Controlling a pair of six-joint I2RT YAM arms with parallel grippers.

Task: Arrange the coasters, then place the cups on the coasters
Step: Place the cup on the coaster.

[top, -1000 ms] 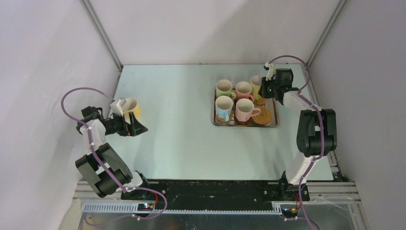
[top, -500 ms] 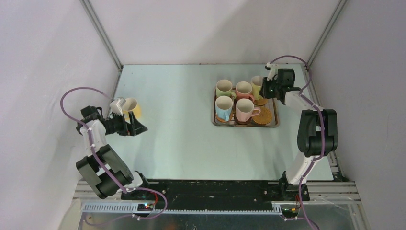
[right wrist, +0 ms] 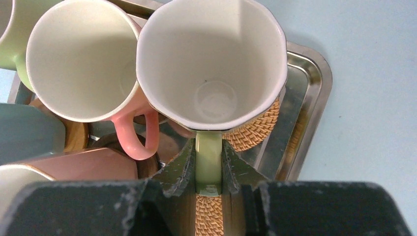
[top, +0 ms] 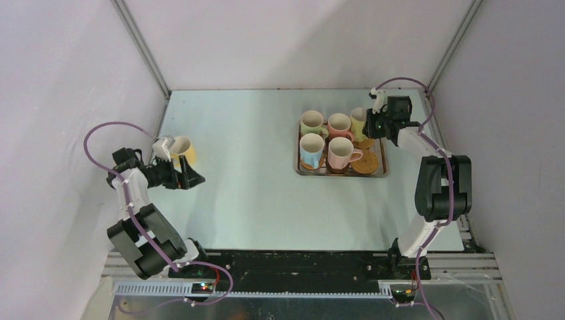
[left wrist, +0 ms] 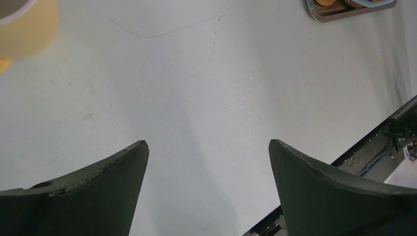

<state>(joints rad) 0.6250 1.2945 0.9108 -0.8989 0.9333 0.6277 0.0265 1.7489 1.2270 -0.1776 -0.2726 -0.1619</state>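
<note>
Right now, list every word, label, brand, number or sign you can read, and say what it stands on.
None can be read.
The yellow cup, pink cup, woven coaster, steel tray, left gripper and right gripper show no markings.
The small lit board at the near edge is too small to read.

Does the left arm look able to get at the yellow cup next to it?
Probably yes: the left hand is open and empty, the yellow cup stands close beside it, nothing between.
</note>
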